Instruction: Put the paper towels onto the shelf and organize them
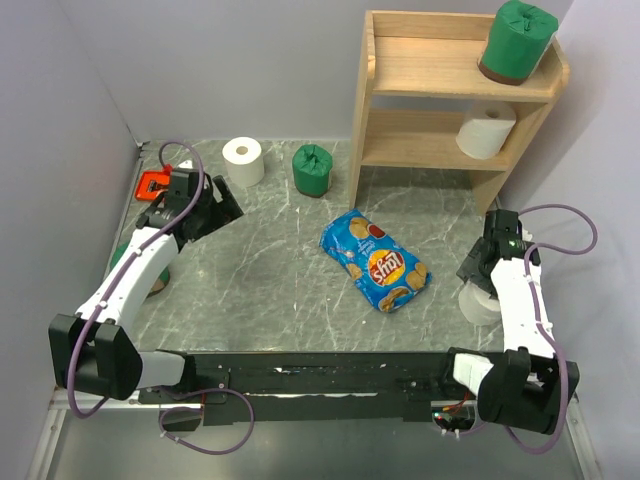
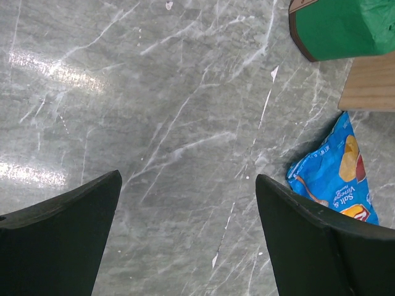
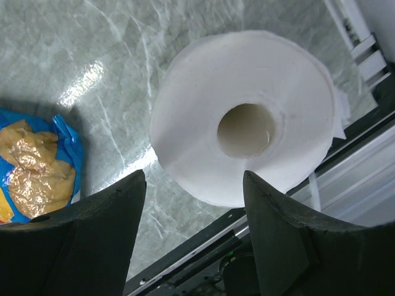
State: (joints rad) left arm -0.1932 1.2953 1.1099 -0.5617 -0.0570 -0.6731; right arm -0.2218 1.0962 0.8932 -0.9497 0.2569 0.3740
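**Right tool open over a white roll**

The right tool (image 3: 194,185) is spread open just above a white roll (image 3: 191,123), which stands upright near the worktop's (image 3: 74,55) right edge, ahead of the fingers. The left tool (image 2: 188,179) hangs open over the worktop. The shelf (image 1: 450,92) holds a green roll (image 1: 515,40) on top and a second white roll (image 1: 487,130) below.
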